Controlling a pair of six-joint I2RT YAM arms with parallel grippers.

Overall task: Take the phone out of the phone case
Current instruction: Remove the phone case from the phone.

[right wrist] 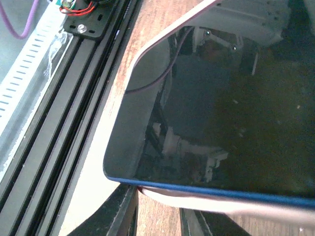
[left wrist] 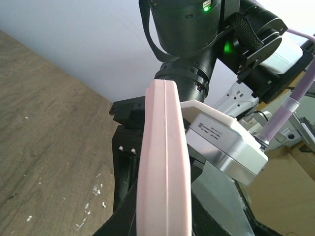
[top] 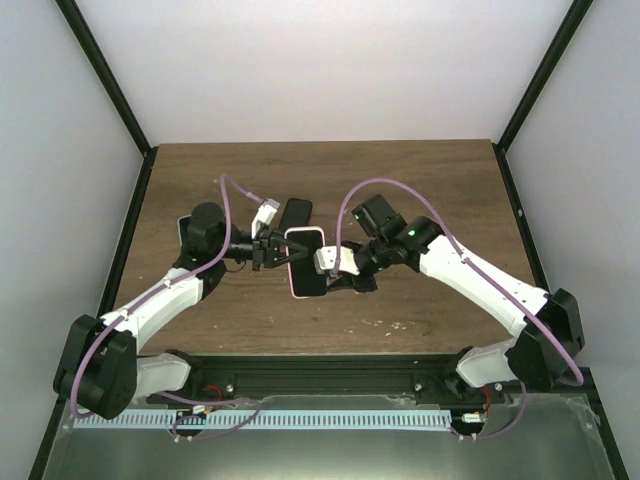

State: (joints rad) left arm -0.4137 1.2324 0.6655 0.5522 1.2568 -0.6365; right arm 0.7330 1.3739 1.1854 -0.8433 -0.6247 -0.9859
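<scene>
The phone [top: 305, 262], dark screen up in a pink case, is held above the table between both arms. In the left wrist view the pink case [left wrist: 165, 162] stands edge-on between my left gripper's [left wrist: 165, 216] black fingers, which are shut on it. In the right wrist view the phone [right wrist: 221, 113] fills the upper right of the frame, and its blue edge [right wrist: 211, 189] sits raised above the pink case lip [right wrist: 206, 202] at the near side. My right gripper [right wrist: 158, 216] is under that edge. Its two fingers [right wrist: 118, 211] stand a little apart, wood shows between them, and their tips are hidden under the case.
A black flat object [top: 296, 213] lies on the wooden table [top: 420, 190] just behind the grippers. Another flat device [top: 185, 228] lies partly under the left arm. A black rail [right wrist: 74, 98] runs along the table's near edge.
</scene>
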